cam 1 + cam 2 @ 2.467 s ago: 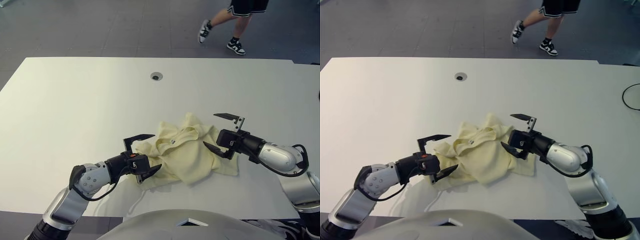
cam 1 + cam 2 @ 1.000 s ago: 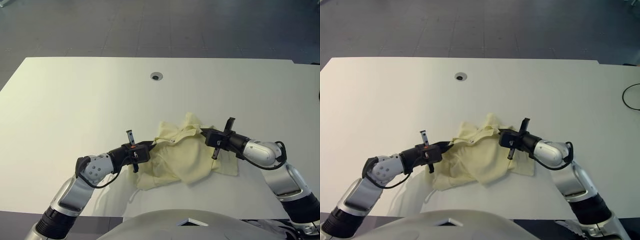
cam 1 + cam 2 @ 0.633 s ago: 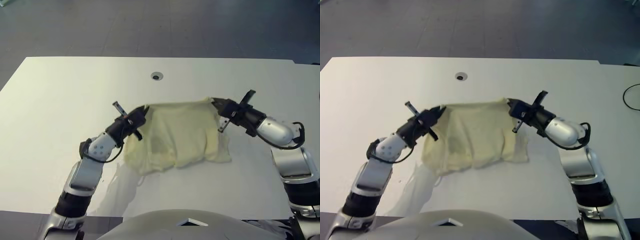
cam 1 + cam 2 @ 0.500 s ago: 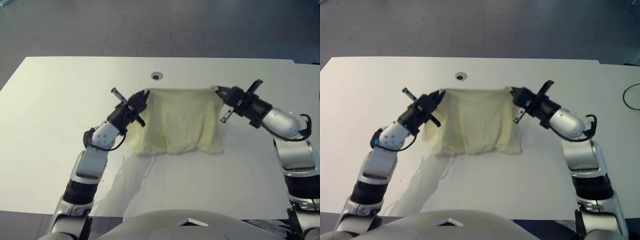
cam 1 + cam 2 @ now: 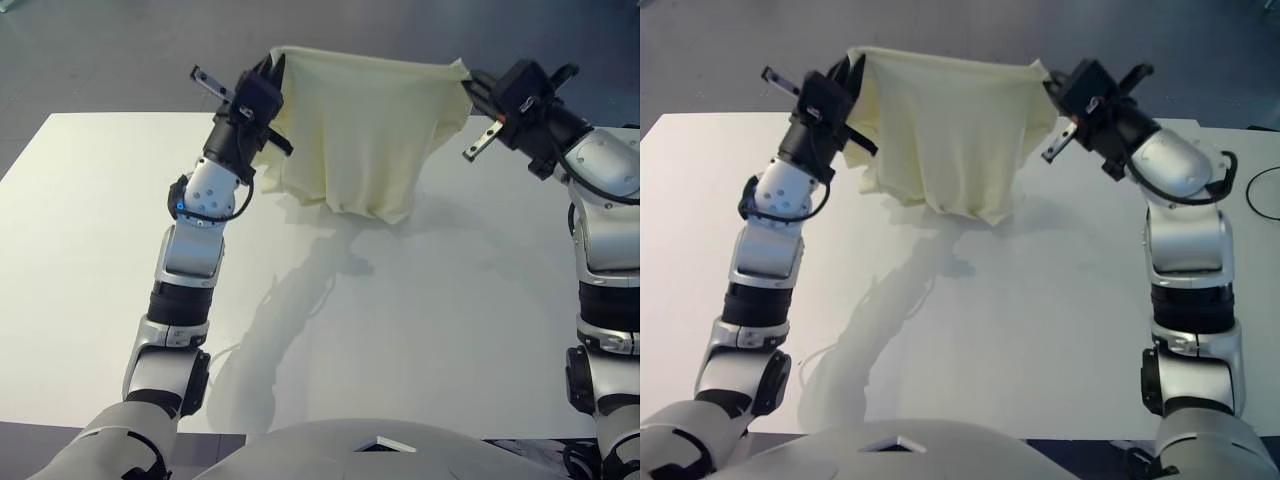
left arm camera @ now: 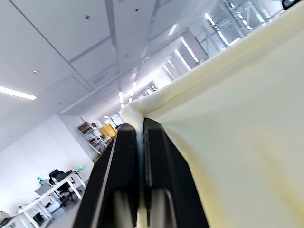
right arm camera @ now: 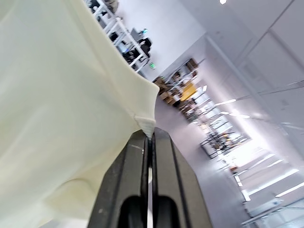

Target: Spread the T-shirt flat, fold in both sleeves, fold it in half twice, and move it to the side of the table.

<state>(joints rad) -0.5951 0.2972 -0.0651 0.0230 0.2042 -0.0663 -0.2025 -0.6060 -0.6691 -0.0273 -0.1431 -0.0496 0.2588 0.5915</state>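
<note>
pale yellow t-shirt (image 5: 365, 125) hangs in the air over the far half of the white table (image 5: 430, 310), stretched between both raised arms. left gripper (image 5: 274, 68) pinched tight on one top corner, right gripper (image 5: 470, 85) pinched tight on the other. top edge near taut; lower hem loose, uneven.

Nothing I can read on this feed.

I find no lettering, number or label on the T-shirt (image 5: 360, 120): the cloth facing me is plain pale yellow. In the right wrist view, a green sign (image 7: 152, 65) far off behind it is too small for me to make out any words or symbols.
</note>
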